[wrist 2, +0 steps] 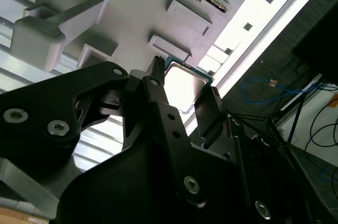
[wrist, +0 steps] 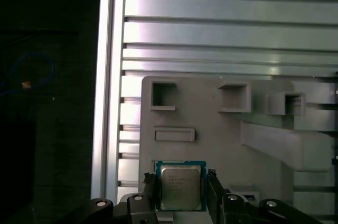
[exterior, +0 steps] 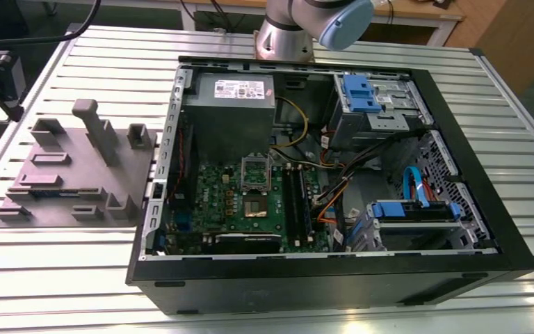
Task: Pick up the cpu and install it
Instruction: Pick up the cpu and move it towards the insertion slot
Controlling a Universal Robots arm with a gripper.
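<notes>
The cpu (wrist: 180, 186), a square chip with a silver top and a green rim, sits between my two black fingers (wrist: 150, 188). The gripper (wrist: 180, 182) is shut on its two opposite edges. The second wrist view shows the same chip (wrist 2: 182, 84) in the gripper (wrist 2: 185, 80). It is held a little above the grey fixture plate (wrist: 211, 139), near the plate's edge by the table rim. In the exterior view the black gripper (exterior: 5, 101) hangs at the exterior view's left edge, beside the plate (exterior: 72, 174).
The open computer case (exterior: 332, 174) lies on the slatted aluminium table (exterior: 81, 278). Its green motherboard (exterior: 220, 202) carries a socket (exterior: 256, 205) with a raised metal frame (exterior: 254, 170). A tall post (exterior: 95, 129) and several blocks rise from the plate. Cables (exterior: 341, 181) cross the case.
</notes>
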